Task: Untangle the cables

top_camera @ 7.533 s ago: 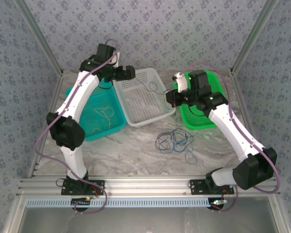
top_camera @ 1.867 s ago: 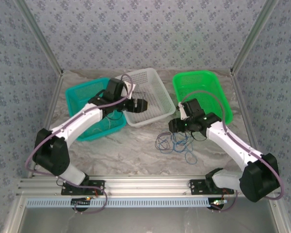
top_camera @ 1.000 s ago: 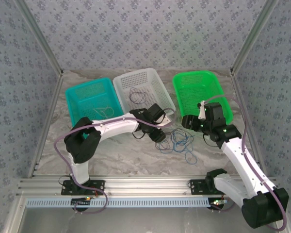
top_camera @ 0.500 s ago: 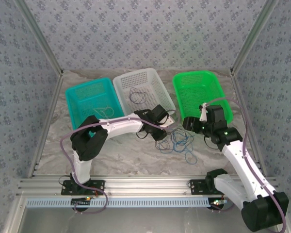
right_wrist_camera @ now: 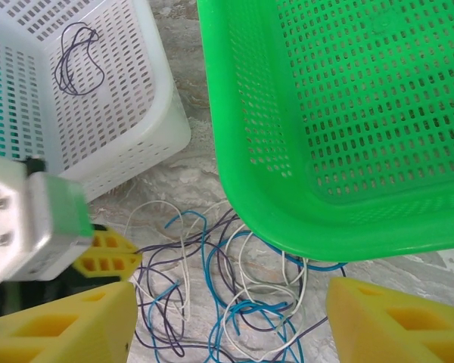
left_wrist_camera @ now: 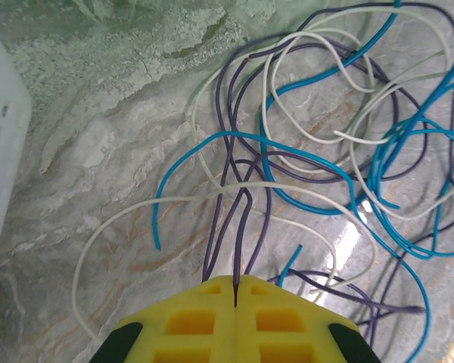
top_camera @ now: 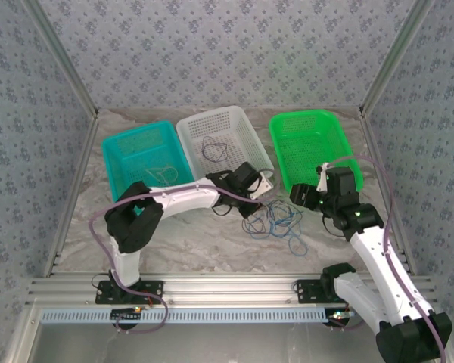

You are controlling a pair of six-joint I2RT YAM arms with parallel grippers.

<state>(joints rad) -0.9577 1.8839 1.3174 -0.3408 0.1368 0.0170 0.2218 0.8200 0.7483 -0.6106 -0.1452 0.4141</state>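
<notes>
Left gripper — jaws together, nipping a purple cable at the very tip. That strand runs straight ahead from the fingertips as a narrow doubled loop. It then bends into the cables, which spread ahead and to this gripper's right on the table. A blue loop and a whitish loop cross the strand just ahead of the pinch.

Right gripper — fingers wide apart, nothing between them. The tangle lies below and just ahead of it, with the green basket rim just beyond.

Judgement: the left arm is the one on the work. A pull back along the strand's own axis, away from the pile, looks cleanest. The right is near enough to pin the rest.
</notes>
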